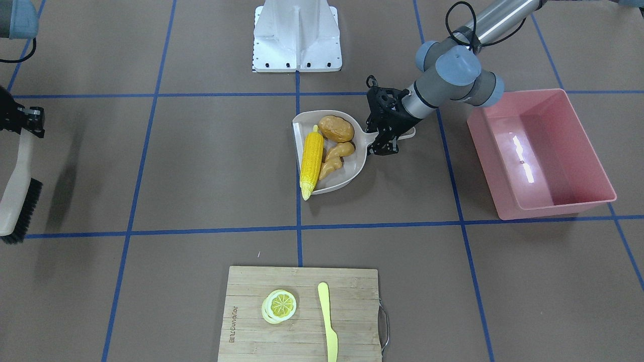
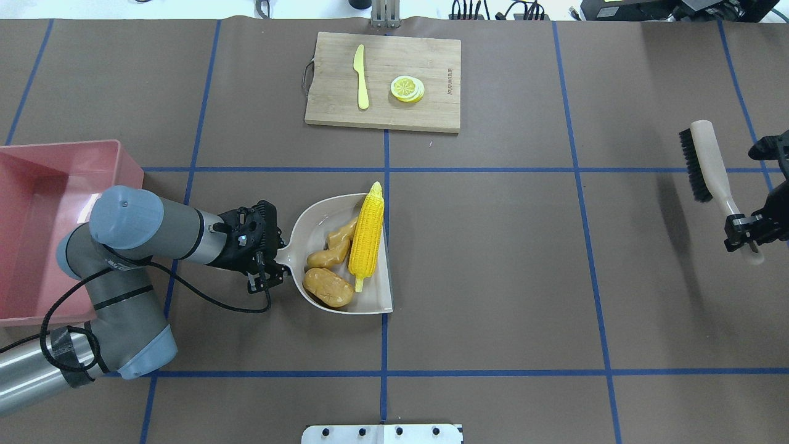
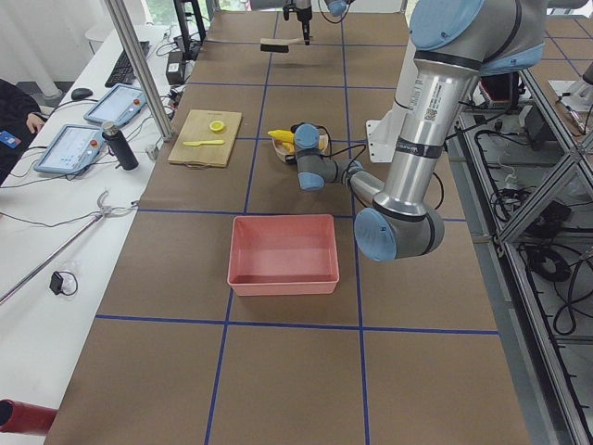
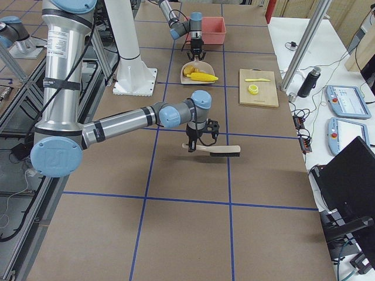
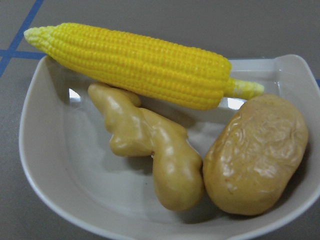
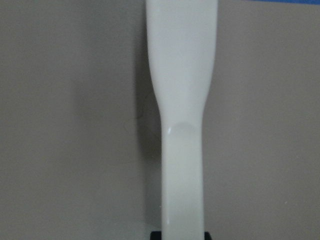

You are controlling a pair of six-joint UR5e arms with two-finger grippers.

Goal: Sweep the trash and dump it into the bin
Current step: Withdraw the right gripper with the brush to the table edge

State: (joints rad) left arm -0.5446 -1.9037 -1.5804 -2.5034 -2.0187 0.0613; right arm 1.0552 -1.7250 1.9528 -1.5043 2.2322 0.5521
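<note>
Now left tool [image 2: 274,259] clamps the dustpan [image 2: 314,222] handle — corn [image 2: 366,234] overhanging its rim — right tool [image 2: 744,237] grips brush [image 2: 709,163].

The bin [image 2: 43,185] runs off the overhead view's left edge, partly behind the left arm [image 2: 129,234]. The left pincer [image 2: 274,256] hides most of the dustpan [image 2: 377,290] handle; the right pincer [image 2: 744,233], on the brush [image 2: 709,163], is cut by that view's right edge.
</note>
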